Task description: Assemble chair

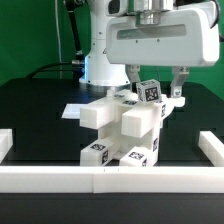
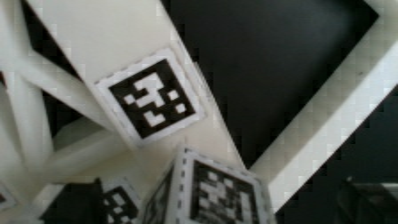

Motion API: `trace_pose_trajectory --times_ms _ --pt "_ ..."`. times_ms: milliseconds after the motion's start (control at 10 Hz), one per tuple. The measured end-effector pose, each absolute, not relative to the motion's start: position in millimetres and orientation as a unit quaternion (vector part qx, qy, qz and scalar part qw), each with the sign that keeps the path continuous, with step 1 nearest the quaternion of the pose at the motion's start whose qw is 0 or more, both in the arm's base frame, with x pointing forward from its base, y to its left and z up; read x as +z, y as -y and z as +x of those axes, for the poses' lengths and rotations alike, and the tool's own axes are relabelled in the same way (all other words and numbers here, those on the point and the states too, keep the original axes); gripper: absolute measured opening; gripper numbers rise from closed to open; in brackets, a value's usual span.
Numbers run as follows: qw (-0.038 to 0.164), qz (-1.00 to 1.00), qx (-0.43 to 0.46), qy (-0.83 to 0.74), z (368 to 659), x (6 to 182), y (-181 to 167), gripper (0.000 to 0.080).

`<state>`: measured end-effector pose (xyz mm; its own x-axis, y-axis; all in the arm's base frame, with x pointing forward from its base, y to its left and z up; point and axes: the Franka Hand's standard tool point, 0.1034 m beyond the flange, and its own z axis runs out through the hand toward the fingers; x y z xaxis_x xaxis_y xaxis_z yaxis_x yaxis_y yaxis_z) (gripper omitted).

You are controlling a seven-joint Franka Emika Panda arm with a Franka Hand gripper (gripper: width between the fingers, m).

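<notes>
— How do the jaws stand?
— Spread. The gripper point(image 1: 157, 95) hangs over the chair point(image 1: 120, 125), with a finger point(image 1: 133, 85) on each side of its topmost tagged block point(image 1: 150, 90). Whether either pad touches it, I cannot tell.
— And the chair?
— In the middle of the black table point(image 1: 35, 110), a blocky white stack just behind the front border rail point(image 1: 60, 178). Its far side is hidden.
— The wrist view?
— Blurred and cropped: one tag point(image 2: 151, 97) on a slanted white panel point(image 2: 98, 40), with two more tags cut off at the edge.
</notes>
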<state>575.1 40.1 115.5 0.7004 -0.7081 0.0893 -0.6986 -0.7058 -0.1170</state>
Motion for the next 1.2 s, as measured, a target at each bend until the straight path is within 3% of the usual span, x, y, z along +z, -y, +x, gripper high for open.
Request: trace_pose_trajectory --times_ms 1200 --pt "0.002 -0.997 -0.072 0.003 575.4 115.6 -35.1 0.0649"
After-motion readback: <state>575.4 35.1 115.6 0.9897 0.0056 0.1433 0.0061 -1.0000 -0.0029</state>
